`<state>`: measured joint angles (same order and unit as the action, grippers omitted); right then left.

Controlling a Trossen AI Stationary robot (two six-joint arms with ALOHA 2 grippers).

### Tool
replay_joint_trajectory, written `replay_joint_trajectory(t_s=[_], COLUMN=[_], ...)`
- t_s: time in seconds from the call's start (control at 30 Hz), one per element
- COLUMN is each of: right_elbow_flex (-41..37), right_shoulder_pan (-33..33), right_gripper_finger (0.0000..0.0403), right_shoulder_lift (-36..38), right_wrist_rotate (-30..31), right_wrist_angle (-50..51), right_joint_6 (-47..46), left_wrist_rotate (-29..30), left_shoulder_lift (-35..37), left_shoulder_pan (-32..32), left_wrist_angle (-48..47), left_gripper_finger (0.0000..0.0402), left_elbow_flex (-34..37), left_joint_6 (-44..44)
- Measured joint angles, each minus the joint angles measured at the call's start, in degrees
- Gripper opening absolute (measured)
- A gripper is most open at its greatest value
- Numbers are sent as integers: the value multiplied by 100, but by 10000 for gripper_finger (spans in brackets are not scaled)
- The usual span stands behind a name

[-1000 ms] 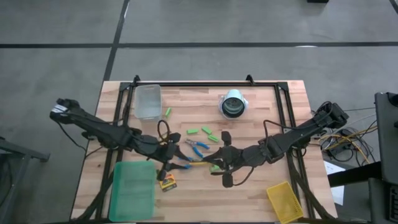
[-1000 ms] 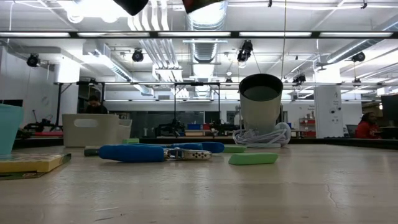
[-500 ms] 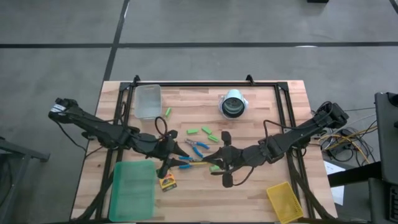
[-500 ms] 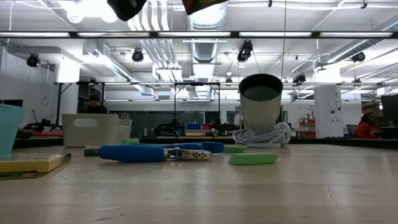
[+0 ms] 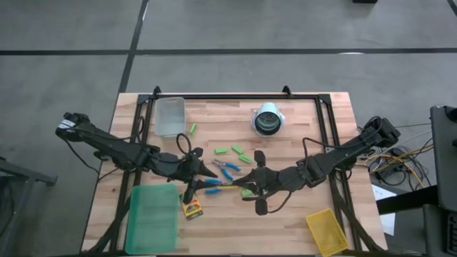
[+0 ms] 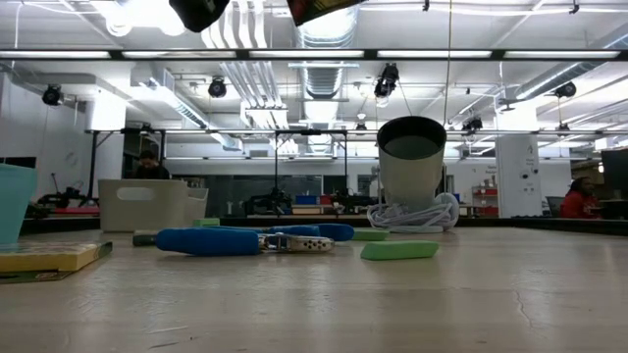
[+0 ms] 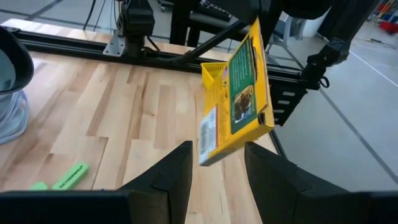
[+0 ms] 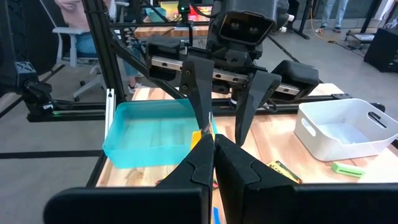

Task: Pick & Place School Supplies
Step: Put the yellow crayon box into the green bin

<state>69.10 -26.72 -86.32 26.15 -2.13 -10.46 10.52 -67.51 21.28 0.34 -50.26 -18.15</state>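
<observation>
Mid-air, over the table's middle: right gripper [image 8: 211,146] clenched tight, pinching a crayon box [image 7: 239,93] by a thin top edge. The box hangs tilted, green face toward the left wrist camera. A pinch that narrow probably explains the slant, since the weight swings below the hold.

- Left gripper [image 7: 217,146] faces it just beyond the box, fingers parted, nothing between them. From table height its tip shows apart from the box. Judged: a hand-over being set up, the left jaws spread to take the box's body.
- Whether a left finger [image 8: 198,93] brushes the box's yellow corner, cannot tell.

Below, on the wood:
- Second crayon box [image 5: 191,209] flat, just beside the green tray [image 5: 152,218], on the left arm's side. An easy pick later.
- Blue-handled pliers [image 6: 245,240] lying flat under the two grippers.
- Light-green eraser block [image 6: 397,250] near the pliers, more blocks [image 5: 230,150] scattered behind, toward the back rail.

Farther out:
- Yellow bin [image 5: 327,230] at the front corner on the right arm's side.
- Clear tub [image 5: 170,116] and a cup [image 6: 412,172] wound with white cord near the back edge.

Risk, as judged: the hanging box may twist when the left jaws close. Squaring to its face first seems wise.
</observation>
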Motion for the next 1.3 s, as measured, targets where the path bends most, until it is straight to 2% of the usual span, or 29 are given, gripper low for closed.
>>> replay_joint_trajectory(t_s=[0.4,0.83,1.0,1.13,1.3], right_elbow_flex=[-2,-2,-2,-2,-2], right_shoulder_pan=[7,4,16,17,15], right_gripper_finger=[8,8,8,8,8], right_shoulder_lift=[0,0,-2,-2,-2], right_wrist_rotate=[107,109,149,151,151], right_wrist_angle=[2,-18,-20,-18,-18], right_joint_6=[15,18,19,36,37], left_wrist_rotate=[-103,-114,-441,-479,-239], left_shoulder_lift=[-75,-434,-577,-582,-570], left_shoulder_pan=[28,37,58,71,70], left_wrist_angle=[34,658,664,655,710], left_gripper_finger=[152,152,152,152,152], left_elbow_flex=[2,6,6,6,6], left_joint_6=[-7,456,454,460,474])
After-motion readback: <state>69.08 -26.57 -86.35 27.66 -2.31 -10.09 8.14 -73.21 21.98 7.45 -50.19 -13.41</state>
